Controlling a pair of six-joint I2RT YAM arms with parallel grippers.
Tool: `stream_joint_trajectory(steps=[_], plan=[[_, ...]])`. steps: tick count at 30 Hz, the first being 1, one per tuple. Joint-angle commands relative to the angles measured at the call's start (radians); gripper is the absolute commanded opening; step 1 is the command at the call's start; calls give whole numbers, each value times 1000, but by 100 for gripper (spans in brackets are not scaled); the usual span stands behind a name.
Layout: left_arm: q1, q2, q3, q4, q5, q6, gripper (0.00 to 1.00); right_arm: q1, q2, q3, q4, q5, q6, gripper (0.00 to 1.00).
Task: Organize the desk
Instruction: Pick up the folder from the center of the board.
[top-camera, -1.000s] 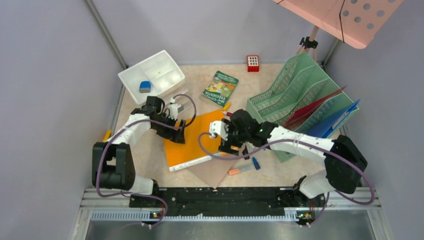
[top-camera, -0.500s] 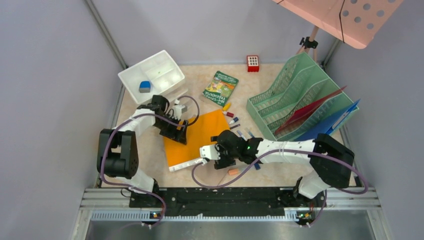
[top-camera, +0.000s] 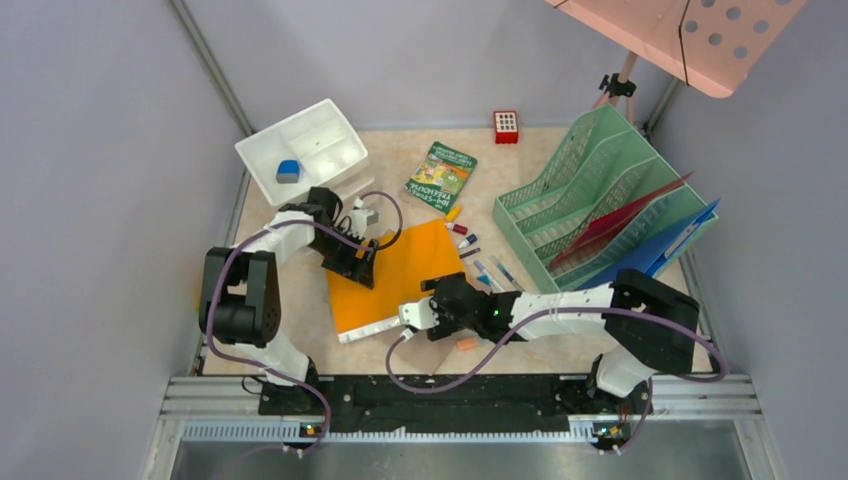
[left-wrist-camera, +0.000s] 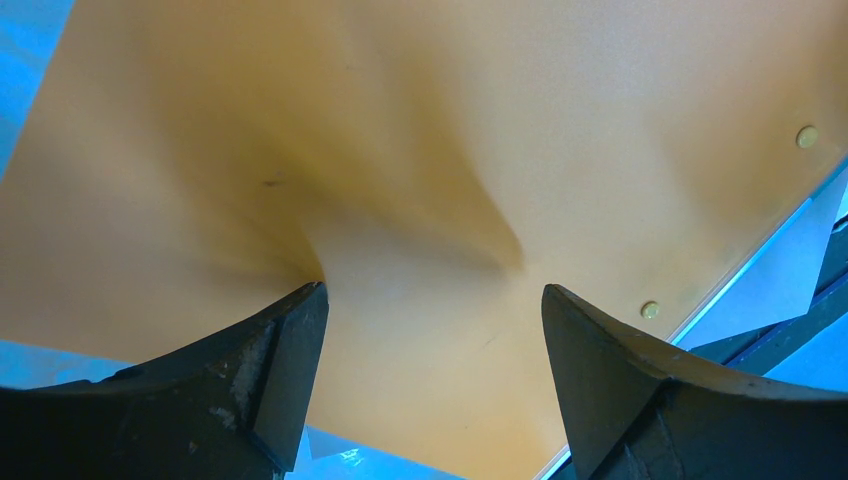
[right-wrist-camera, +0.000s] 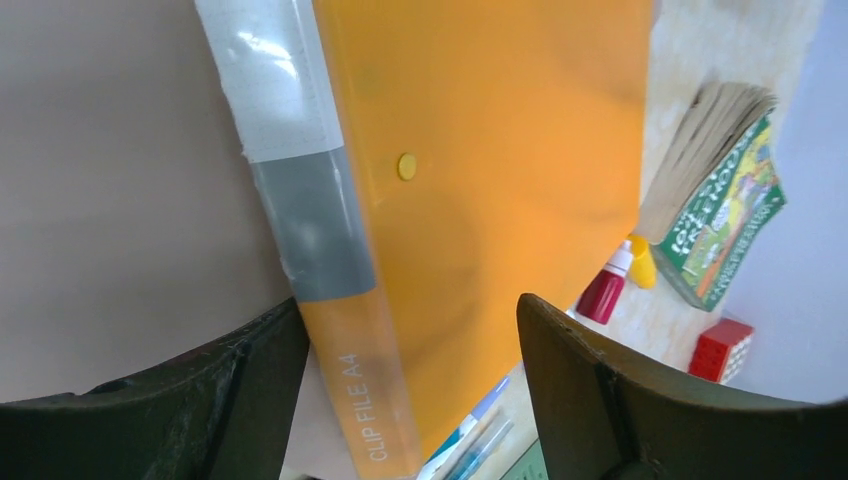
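- grey panels wall in the desk (top-camera: 300, 310), a beige mottled top that fills the floor of the booth, with a black rail along its 6 o'clock edge.
- at 10 o'clock a white divided tray (top-camera: 280, 127) sits at an angle; one compartment on its 8 o'clock side holds a small blue block (top-camera: 289, 171), and what lies in the other compartments cannot be told.
- at 2 o'clock a green mesh file rack (top-camera: 575, 150) stands with a red folder (top-camera: 625, 215) and a blue folder (top-camera: 665, 245) in its slots nearest 4 o'clock.
- near 12 o'clock a green book (top-camera: 441, 177) lies flat, with a small red block (top-camera: 506, 126) just beyond it towards 1 o'clock.
- an orange clip file (top-camera: 400, 270) lies at the centre of the desk, with loose pens (top-camera: 490, 272) between it and the rack.
- the left gripper (left-wrist-camera: 435, 300) is at the file's 9 o'clock edge, its jaws spread wide; the orange cover fills the gap between them and looks flat there, though the pictures do not show whether the fingers touch it.
- the right gripper (right-wrist-camera: 410, 320) is at the file's 6 o'clock edge, its jaws also wide apart; the clear spine strip of the file runs between them, close to one finger, not clamped.
- a pale brown sheet (right-wrist-camera: 120, 180) lies alongside the spine.
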Motion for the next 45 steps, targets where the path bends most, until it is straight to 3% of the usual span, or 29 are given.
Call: stream_joint_trajectory(steps=[1, 6, 11, 16, 18, 19, 20, 31, 39, 45], plan=[[-7, 20, 7, -39, 8, 27, 84, 36, 38, -53, 147, 84, -45, 74], [-7, 21, 6, -39, 19, 26, 83, 80, 84, -107, 268, 145, -93, 67], [-7, 18, 3, -37, 28, 24, 83, 114, 129, -126, 355, 194, -122, 51], [-9, -8, 3, -43, 30, 25, 83, 124, 129, -105, 341, 224, -125, 28], [-9, -30, 3, -47, 29, 28, 83, 124, 103, -83, 299, 233, -103, 14], [-9, -44, 4, -50, 29, 28, 83, 123, 88, -72, 279, 237, -95, 2], [-8, -58, 6, -54, 28, 27, 84, 123, 69, -66, 260, 240, -86, 0], [-8, -309, 196, -227, 20, 70, 91, 115, -120, 24, 82, 312, -176, 0], [-8, -501, 398, -230, 26, 145, 97, 3, -163, 312, -241, 187, -148, 0], [-9, -513, 567, -324, 81, 259, 98, -52, -146, 563, -436, 103, -107, 0]])
